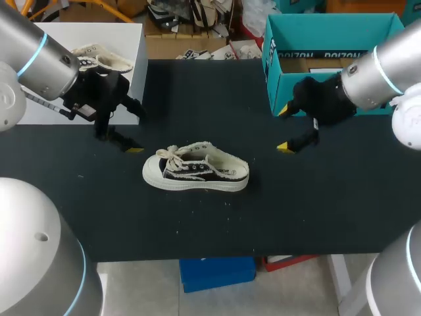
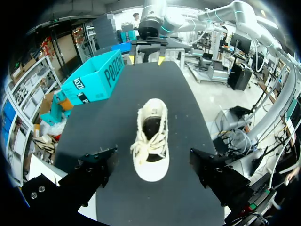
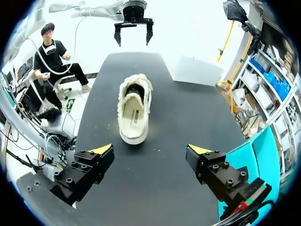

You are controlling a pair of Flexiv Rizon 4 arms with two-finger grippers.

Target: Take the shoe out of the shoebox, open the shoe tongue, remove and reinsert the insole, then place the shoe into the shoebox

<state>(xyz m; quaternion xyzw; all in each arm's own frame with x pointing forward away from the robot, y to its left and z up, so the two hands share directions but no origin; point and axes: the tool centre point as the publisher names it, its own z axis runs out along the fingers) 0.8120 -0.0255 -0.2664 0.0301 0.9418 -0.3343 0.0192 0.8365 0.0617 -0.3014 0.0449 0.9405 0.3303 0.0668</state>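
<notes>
Worktop carries the shoebox at right rear, interior not clearly visible. The shoe stands on its sole mid-worktop, outside the box. Left end effector and right end effector both gape wide, holding nothing. Risk: the unrestrained shoe may slide under a one-sided tongue pull, and the tied laces could snag a fingertip. The long axis runs left to right, toe toward the left arm.

Black table, white box at its rear left corner, fleecy slipper lying on top
</notes>
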